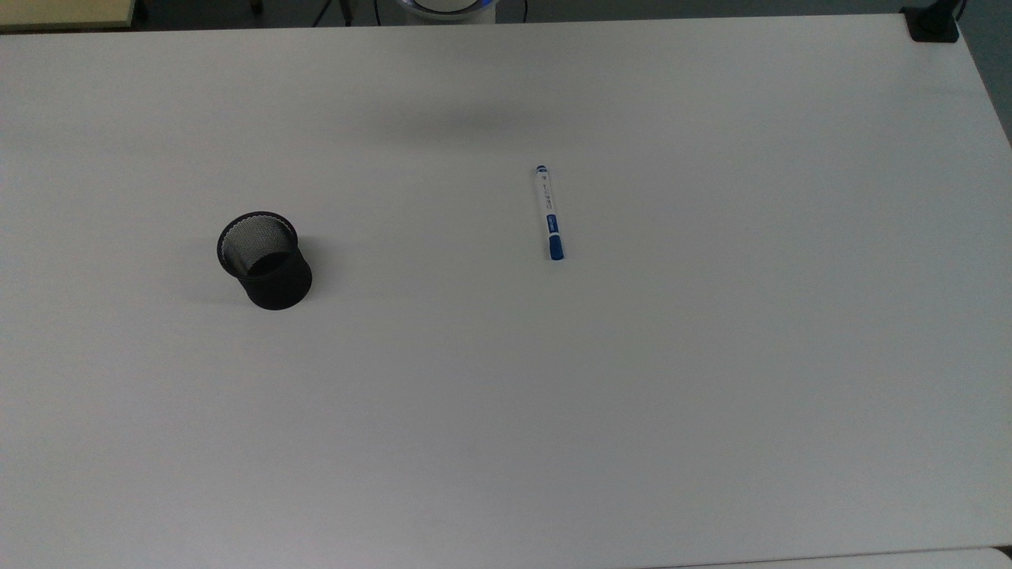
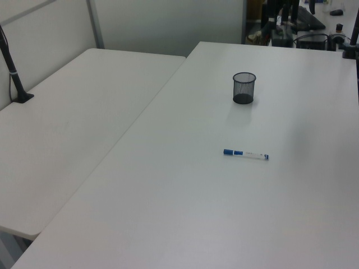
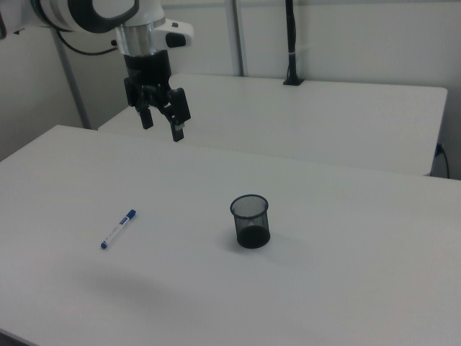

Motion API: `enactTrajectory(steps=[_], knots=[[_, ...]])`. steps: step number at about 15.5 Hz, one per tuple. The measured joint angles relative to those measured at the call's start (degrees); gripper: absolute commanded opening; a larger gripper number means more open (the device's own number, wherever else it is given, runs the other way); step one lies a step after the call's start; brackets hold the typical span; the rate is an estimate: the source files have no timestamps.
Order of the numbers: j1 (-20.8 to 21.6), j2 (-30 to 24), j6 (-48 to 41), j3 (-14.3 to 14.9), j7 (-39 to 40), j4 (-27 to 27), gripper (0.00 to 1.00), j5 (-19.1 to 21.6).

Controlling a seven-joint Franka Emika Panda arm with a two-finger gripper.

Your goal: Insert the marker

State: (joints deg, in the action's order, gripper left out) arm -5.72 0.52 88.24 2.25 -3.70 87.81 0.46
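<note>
Gripper (image 3: 160,122) hangs high with fingers apart and empty, while the marker (image 3: 118,229) lies flat on the table (image 3: 338,288) below and toward the right view's left, long axis diagonal, well apart from the mesh cup (image 3: 251,221).

Marker lying flat on the white counter, uninserted

The marker (image 1: 549,212) is a slim white barrel with blue label print, a blue cap and a small blue tail end; in the top view it lies nearly along the near-far line, cap at the near end, well right of the upright black mesh cup (image 1: 266,259), the two well apart, nothing touching it
</note>
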Motion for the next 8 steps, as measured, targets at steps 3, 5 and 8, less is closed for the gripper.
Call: enactTrajectory(steps=[3,5,8], knots=[[0.00,0.00,0.00,0.00,0.09,0.00,1.00,0.00],[0.00,0.00,0.00,0.00,0.64,0.00,1.00,0.00],[0.06,0.01,-0.39,-0.22,1.22,0.02,1.00,0.01]])
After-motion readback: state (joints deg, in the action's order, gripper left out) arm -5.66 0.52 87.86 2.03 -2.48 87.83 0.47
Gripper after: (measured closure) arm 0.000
